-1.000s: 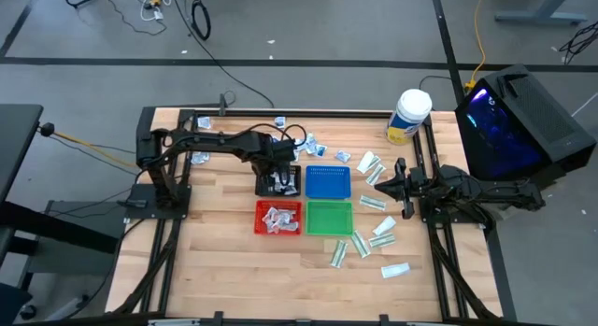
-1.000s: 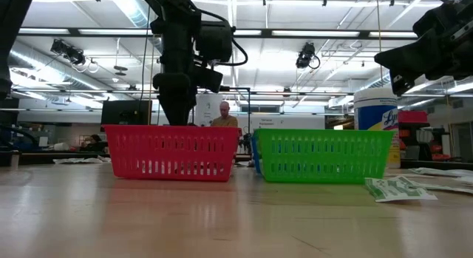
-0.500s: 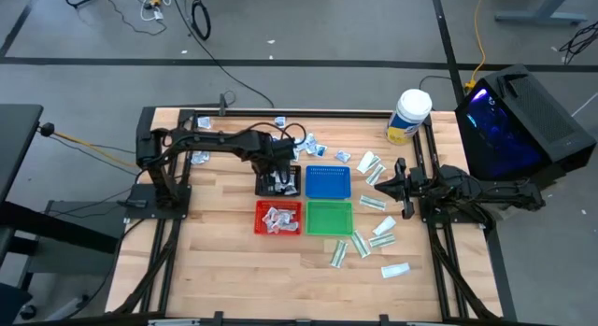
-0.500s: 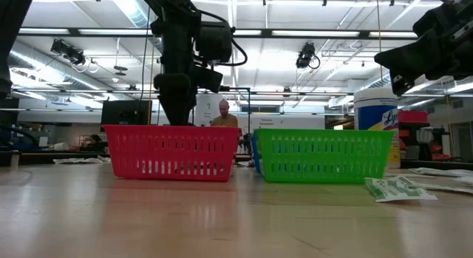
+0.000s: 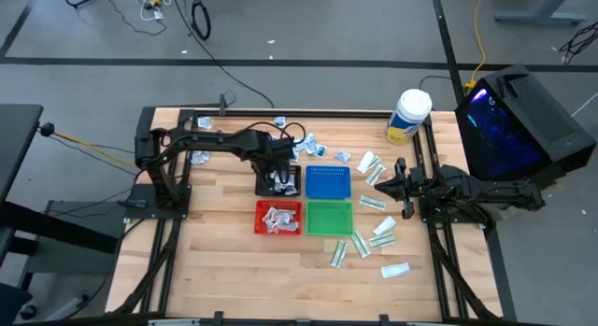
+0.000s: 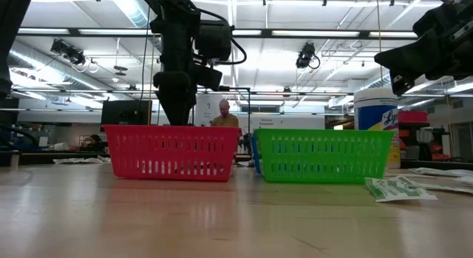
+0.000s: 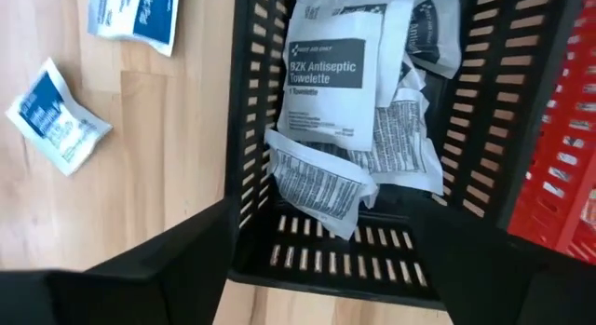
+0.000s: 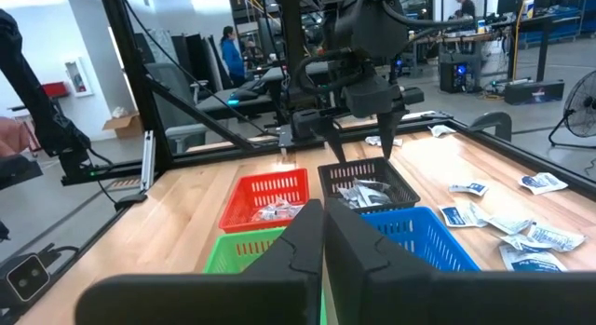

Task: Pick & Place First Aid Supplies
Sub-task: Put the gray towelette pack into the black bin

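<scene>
Several white antiseptic towelette packets [image 7: 326,78] lie piled in the black mesh tray [image 7: 484,129] directly beneath the left gripper [image 8: 358,139], whose fingers are spread apart and hold nothing, so a drop-off looks just finished. Next it likely must lift clear and reach for a loose blue-printed packet [image 7: 58,128] on the table just beside the tray. Well apart, the right gripper [image 5: 376,189] waits pinched closed among green-and-white packets [image 5: 374,204].

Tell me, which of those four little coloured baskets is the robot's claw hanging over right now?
The black tray, left of the blue one and behind the red one. The left gripper hangs open over it; white packets lie inside.
</scene>
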Motion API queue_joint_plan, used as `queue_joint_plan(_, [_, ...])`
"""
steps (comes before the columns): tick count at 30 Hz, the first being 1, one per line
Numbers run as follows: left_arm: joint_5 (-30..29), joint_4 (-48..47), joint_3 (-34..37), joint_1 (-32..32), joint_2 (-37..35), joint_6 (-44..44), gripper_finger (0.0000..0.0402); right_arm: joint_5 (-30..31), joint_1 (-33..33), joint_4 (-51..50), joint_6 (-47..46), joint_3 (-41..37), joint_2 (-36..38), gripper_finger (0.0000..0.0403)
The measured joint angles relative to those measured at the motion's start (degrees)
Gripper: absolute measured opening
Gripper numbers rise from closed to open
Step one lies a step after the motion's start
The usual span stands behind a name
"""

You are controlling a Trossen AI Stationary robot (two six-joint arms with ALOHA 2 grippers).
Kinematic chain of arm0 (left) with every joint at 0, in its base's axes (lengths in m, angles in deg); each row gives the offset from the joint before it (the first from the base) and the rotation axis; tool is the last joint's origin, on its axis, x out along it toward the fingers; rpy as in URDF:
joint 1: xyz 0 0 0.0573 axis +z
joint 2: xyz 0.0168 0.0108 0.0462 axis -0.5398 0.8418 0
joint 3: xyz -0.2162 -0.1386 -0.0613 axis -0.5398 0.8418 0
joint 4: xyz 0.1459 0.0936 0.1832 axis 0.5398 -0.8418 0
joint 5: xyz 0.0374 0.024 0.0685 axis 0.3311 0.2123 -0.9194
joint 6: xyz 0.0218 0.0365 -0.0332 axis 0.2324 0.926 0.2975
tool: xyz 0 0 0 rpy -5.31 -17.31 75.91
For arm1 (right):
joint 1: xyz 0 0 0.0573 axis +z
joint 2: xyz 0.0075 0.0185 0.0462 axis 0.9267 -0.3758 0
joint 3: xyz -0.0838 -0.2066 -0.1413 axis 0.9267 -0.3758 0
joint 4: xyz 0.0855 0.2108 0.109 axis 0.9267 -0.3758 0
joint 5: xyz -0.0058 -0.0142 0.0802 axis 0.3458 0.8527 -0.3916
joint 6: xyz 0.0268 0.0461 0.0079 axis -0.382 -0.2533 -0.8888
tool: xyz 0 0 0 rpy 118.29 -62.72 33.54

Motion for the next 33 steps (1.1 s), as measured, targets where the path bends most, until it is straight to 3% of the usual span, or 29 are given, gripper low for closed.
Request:
queue_joint_plan(14, [-0.6,-1.2,0.0,2.7,-9.8,2.5,0.0326,0.0,0.0,0.1,0.0,0.0,0.0,0.0018])
queue_joint_plan(21, [-0.6,-2.8,0.0,9.1,-12.0,-8.4,0.0326,0.0,0.0,0.1,0.0,0.0,0.0,0.0018])
queue_joint_plan(33, [-1.3,-18.7,0.0,20.8,-12.6,-19.9,0.0326,0.0,0.0,0.1,0.0,0.0,0.0,0.0018])
